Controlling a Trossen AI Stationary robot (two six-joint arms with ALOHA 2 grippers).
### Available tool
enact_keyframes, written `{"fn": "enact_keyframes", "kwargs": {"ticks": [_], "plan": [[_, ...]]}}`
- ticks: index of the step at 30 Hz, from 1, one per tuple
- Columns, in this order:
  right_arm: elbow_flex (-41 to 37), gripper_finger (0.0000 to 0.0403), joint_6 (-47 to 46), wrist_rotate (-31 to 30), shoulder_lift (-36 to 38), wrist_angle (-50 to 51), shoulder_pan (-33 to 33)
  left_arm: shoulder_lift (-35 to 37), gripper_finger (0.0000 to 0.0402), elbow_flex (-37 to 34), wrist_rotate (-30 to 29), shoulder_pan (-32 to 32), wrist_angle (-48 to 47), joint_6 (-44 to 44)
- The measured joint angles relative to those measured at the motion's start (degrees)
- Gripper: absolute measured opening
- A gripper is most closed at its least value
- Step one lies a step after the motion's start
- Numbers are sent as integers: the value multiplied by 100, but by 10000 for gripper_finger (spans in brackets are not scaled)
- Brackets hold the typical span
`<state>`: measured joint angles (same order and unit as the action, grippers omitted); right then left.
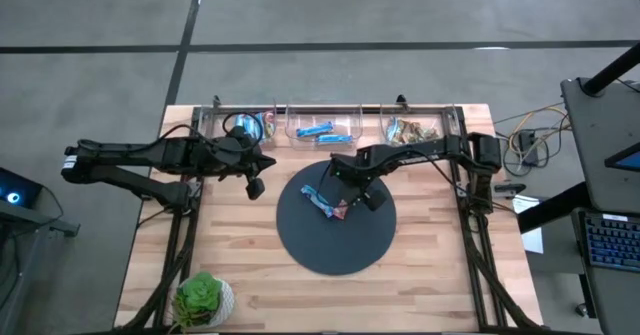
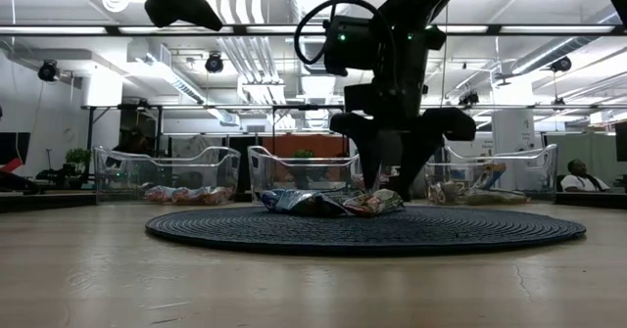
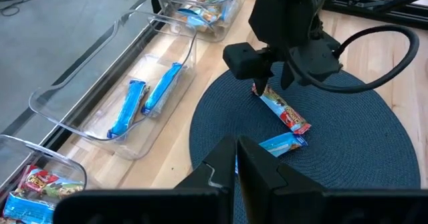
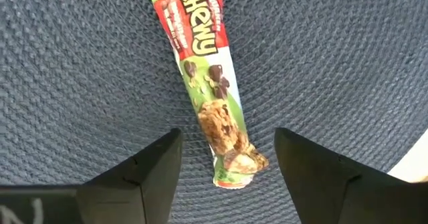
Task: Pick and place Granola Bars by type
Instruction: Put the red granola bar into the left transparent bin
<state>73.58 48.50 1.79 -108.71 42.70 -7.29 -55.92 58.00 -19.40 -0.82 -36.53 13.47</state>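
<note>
With the right hand (image 4: 227, 158) hanging low over the dark round mat (image 1: 340, 250), fingers spread wide and holding nothing, the step in hand reads as a pick of the red-and-green bar (image 4: 204, 77) lying flat between those fingers. To do it well: come straight down, keep the wrapper's narrow width across the fingers, and clamp near mid-length, not on the crimped end, since foil that slick looks likely to slip or twist. A blue bar (image 3: 283, 144) lies just beside it on the mat, toward the left hand, so the closing fingers should stay clear of it. Left hand (image 3: 237, 164) waits clamped shut on nothing, off the mat's 9 o'clock edge in the high view, above the counter (image 1: 240, 275). Three clear bins sit in a row along the counter's 12 o'clock edge: left bin (image 1: 250, 127) has mixed-colour wrappers, middle bin (image 1: 322, 130) two blue bars, right bin (image 1: 412, 130) brown-tan ones. Which bin this bar's type belongs in I can't tell from here. Right wrist view alone gives the bar's print and its angle to the fingers; high view gives the bin layout, but the arm hides part of the bars there. Low view shows the fingertips nearly at mat height and the bars (image 2: 328, 203) as one heap, which hides the gap between them; left wrist view shows that gap clearly.
</note>
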Motion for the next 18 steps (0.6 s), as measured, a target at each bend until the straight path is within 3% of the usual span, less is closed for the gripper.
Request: {"fn": "enact_keyframes", "kwargs": {"ticks": [18], "plan": [[-35, 217, -115, -14, -386, -10, -11, 0, 0, -4, 0, 7, 0, -2]]}}
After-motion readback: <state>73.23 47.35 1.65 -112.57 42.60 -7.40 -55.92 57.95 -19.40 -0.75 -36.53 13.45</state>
